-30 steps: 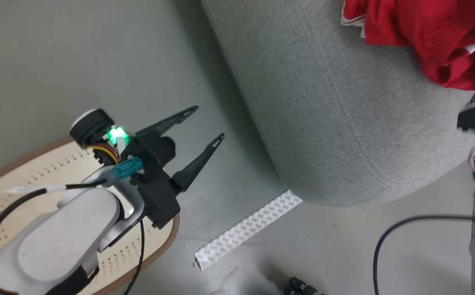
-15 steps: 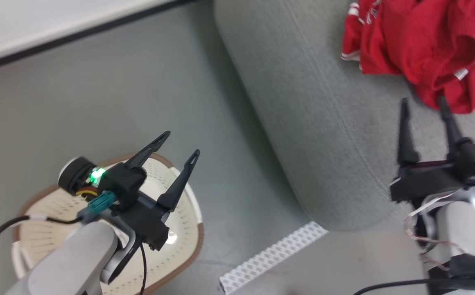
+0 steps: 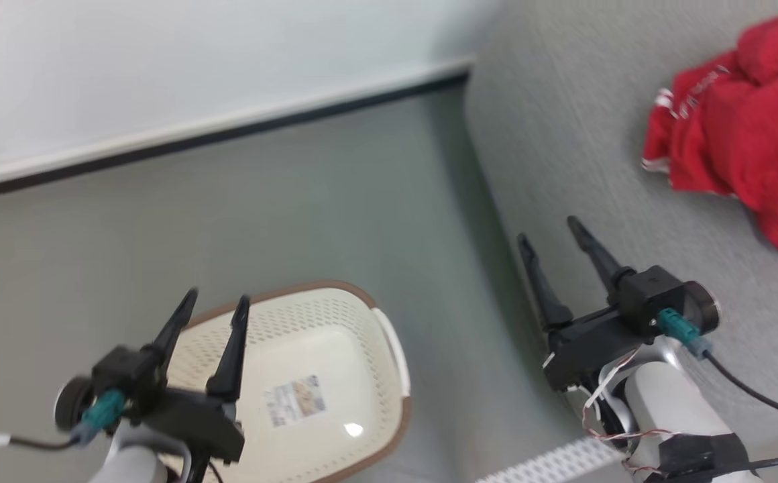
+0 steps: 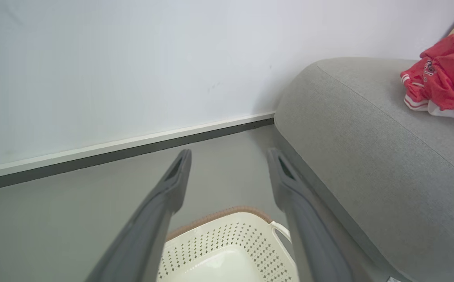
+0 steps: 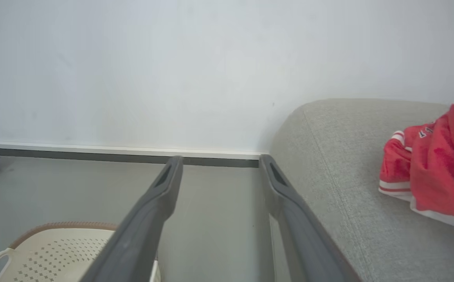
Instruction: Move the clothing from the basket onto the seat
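The clothing [image 3: 738, 141] lies heaped on the seat [image 3: 563, 168]; the basket [image 3: 295, 290], beside the seat's end, shows a bare base; left gripper [image 3: 217, 296] and right gripper [image 3: 546, 229] hang fingers apart, holding nothing; transfer looks not yet begun, so next needs a grasp of the clothing.

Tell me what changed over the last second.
The head camera swung, so the whole picture shifted. The right gripper pulled back from the red clothing, open and empty; it reached the pile half a second ago, and now a gap shows. Unchanged: clothing on the sofa, left gripper open above the empty basket.
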### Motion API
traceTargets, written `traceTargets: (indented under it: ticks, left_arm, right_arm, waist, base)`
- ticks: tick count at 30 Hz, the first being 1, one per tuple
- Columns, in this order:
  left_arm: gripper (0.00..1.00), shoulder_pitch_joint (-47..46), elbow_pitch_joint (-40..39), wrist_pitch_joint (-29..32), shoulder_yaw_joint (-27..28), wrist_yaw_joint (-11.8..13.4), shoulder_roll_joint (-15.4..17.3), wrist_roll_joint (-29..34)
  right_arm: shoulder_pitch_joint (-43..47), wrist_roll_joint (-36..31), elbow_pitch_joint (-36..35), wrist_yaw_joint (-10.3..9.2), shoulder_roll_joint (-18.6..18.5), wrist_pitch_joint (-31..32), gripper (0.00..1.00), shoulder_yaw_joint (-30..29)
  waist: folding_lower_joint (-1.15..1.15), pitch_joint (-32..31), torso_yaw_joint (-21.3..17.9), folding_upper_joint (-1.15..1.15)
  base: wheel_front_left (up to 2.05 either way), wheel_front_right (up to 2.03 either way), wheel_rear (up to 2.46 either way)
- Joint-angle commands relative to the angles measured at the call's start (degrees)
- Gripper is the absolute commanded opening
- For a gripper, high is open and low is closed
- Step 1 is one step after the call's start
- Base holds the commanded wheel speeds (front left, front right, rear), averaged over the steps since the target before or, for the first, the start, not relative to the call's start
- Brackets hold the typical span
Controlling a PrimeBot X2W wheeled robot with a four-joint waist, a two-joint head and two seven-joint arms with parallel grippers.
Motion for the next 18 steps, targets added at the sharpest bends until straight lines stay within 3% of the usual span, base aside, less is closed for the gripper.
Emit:
traceTargets:
  ticks: [1,11,18]
  left_arm:
    - [1.0,2.8,-0.5,-0.3,2.0,0.1,-0.6,1.2]
    - [1.0,13.6,-1.6,-0.3,14.7,0.2,-4.7,8.0]
    - [1.0,22.7,-7.8,-0.3,22.8,0.3,-8.0,12.8]
  right_arm:
    - [-0.2,1.1,0.4,-0.02,-0.7,0.0,1.0,1.2]
    - [1.9,5.7,1.0,-0.02,-1.5,-0.1,1.0,6.6]
    - [6.3,5.9,-2.1,-0.02,-0.6,-0.1,1.0,3.9]
  waist:
    - [0.0,-6.1,6.5,0.0]
    - [0.0,-12.5,12.2,0.0]
    - [0.0,-17.6,13.6,0.0]
  base:
    - [0.0,0.0,0.0]
    - [0.0,0.0,0.0]
    - [0.0,0.0,0.0]
